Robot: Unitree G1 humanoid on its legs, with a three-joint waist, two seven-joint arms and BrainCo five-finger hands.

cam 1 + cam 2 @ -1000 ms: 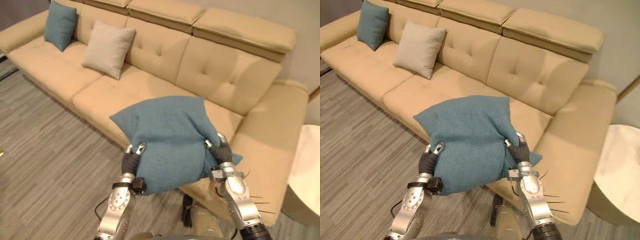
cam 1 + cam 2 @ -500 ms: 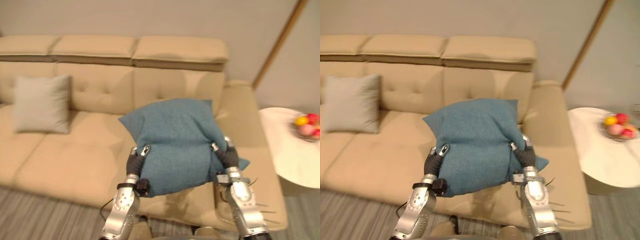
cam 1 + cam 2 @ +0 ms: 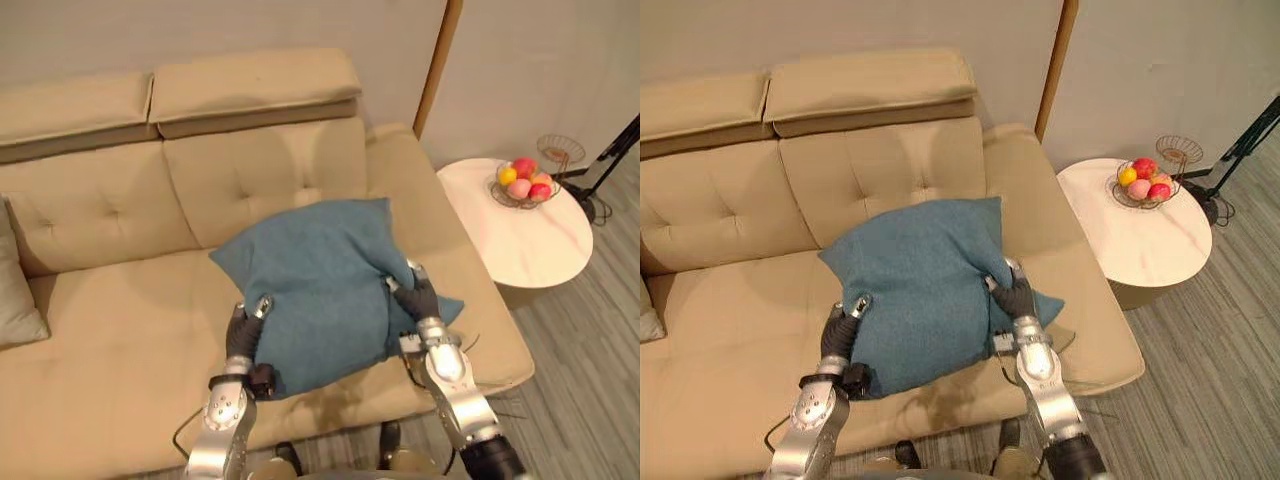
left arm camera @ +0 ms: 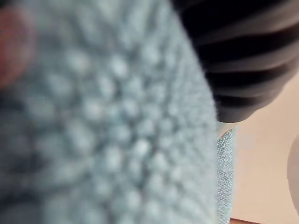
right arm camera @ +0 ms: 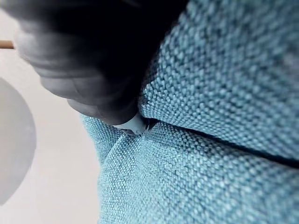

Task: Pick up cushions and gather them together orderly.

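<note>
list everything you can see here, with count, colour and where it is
teal cushion: one, teal, held up between both hands over the sofa seat
grey cushion: one, light grey, at the picture's left edge, partly cut off
sofa: one, beige, against the wall
round table: one, white, right of the sofa
fruit bowl: one, wire, holding red, yellow and pink fruit, on the table
wire basket: one, behind the bowl
stand leg: one, black, far right
floor: grey, striped
left hand: against the teal cushion's left side
right hand: against its right side
</note>
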